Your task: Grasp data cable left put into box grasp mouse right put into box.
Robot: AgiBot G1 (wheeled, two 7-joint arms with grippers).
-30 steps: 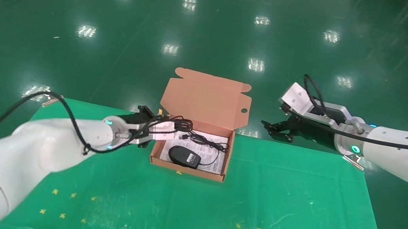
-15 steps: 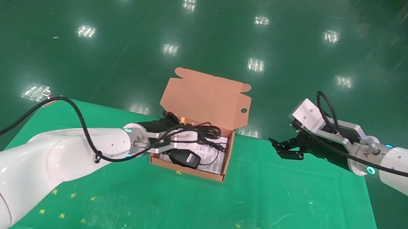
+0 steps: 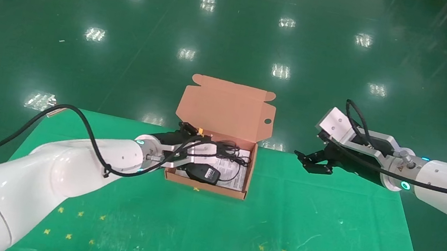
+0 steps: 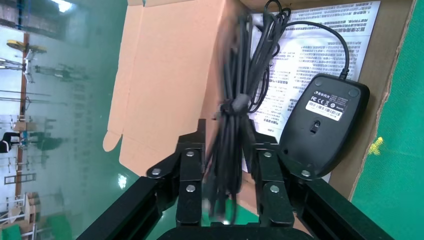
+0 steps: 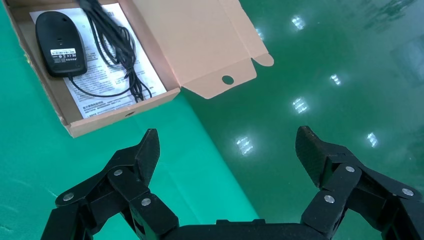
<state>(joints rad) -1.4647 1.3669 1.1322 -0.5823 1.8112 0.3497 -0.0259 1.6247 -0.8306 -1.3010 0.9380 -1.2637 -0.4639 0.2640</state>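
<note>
Left gripper (image 4: 227, 197), jaws pinching the cable (image 4: 235, 120), has carried it over the box (image 3: 205, 186) in the last second, so release seems next; mouse (image 3: 203, 172) lies label-up inside on the leaflet (image 3: 233, 178); right gripper (image 3: 313, 161), jaws wide, idles beyond the box.

One box (image 3: 226, 108), centre of the head view, with one round hole (image 3: 268, 121) in its raised lid. One mouse (image 3: 204, 172), one printed leaflet (image 3: 238, 175) and one data cable (image 4: 232, 120), bundled. Two end effectors: left end effector (image 4: 227, 167) at left of centre, right end effector (image 3: 312, 160) at right of centre. One green counter (image 3: 324, 218).
</note>
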